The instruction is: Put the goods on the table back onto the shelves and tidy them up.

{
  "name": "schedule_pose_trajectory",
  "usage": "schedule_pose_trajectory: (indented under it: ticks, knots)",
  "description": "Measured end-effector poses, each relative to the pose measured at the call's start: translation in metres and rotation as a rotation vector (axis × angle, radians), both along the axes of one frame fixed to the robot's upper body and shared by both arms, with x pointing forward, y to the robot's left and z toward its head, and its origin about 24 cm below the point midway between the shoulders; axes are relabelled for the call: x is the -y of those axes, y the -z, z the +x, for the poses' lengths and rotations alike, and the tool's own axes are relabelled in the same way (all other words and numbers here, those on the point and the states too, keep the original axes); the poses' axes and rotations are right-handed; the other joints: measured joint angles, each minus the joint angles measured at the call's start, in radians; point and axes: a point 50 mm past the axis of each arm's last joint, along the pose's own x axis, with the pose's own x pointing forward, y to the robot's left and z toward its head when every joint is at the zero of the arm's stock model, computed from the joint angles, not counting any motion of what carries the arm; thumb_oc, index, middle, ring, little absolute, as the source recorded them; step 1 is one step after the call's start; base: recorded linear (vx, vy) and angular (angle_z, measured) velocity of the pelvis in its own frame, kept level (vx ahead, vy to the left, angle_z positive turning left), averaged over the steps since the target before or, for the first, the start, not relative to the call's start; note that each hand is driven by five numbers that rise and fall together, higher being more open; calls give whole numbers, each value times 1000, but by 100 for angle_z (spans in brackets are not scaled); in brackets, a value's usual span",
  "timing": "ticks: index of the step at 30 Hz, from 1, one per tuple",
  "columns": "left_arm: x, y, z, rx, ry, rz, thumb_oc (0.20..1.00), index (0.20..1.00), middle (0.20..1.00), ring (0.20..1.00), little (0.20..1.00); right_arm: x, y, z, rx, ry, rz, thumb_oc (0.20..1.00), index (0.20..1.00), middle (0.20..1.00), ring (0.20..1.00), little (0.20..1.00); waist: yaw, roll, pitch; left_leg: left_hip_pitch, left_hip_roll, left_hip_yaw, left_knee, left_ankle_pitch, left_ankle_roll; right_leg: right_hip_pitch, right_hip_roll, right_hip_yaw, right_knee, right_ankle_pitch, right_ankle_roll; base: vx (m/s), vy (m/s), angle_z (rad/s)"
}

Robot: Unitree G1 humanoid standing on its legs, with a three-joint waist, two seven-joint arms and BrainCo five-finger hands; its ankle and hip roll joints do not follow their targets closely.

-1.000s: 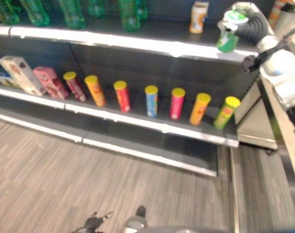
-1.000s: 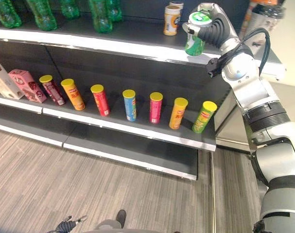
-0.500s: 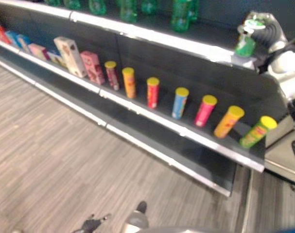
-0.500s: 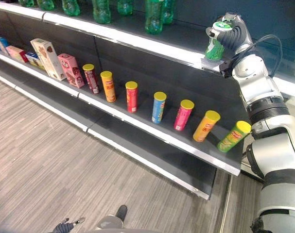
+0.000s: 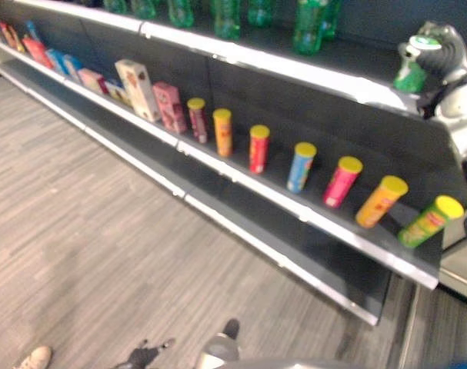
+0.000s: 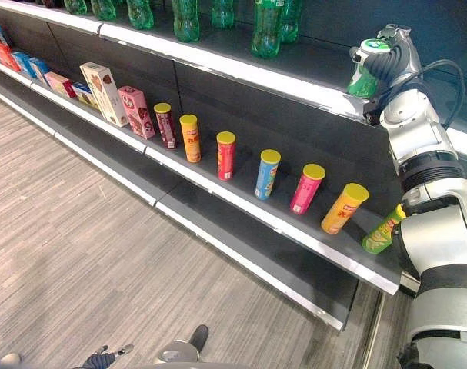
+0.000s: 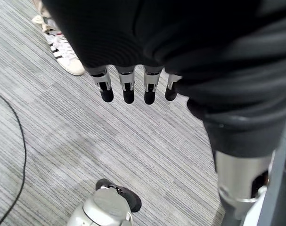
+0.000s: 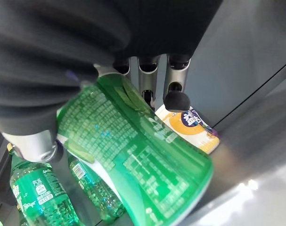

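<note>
Right eye view: right hand [image 6: 396, 55] grips a green can [image 6: 364, 68] at the shelf [image 6: 295, 77] edge; an early release could topple it.

My right hand [image 8: 147, 80] wrapped round green can [image 8: 133, 155]; orange-white cup [image 8: 190, 125] past fingertips, green bottles [image 8: 39, 193] beyond thumb.

Green can [image 6: 363, 73], white lid, upright, at top shelf [image 6: 241, 69] edge.

We see a glossy green can [image 8: 133, 155], green plastic bottles [image 6: 268, 27], dark matt metal shelves [image 6: 241, 65], and wood-grain flooring [image 6: 71, 254].
</note>
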Motion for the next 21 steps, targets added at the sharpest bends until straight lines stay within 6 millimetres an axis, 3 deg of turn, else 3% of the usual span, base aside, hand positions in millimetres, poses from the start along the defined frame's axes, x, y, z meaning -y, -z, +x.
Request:
schedule_pose_trajectory:
  ticks: [21]
  knots:
    - [-1, 1, -4, -14, -6, 6, 1000, 1000, 1000, 1000, 1000, 7, 6, 1, -24, 47, -14, 200, 200, 200, 200, 200, 5, 2, -2, -1, 0, -6, 0, 3, -2, 2, 2, -5, 0, -1, 0, 0, 0, 0]
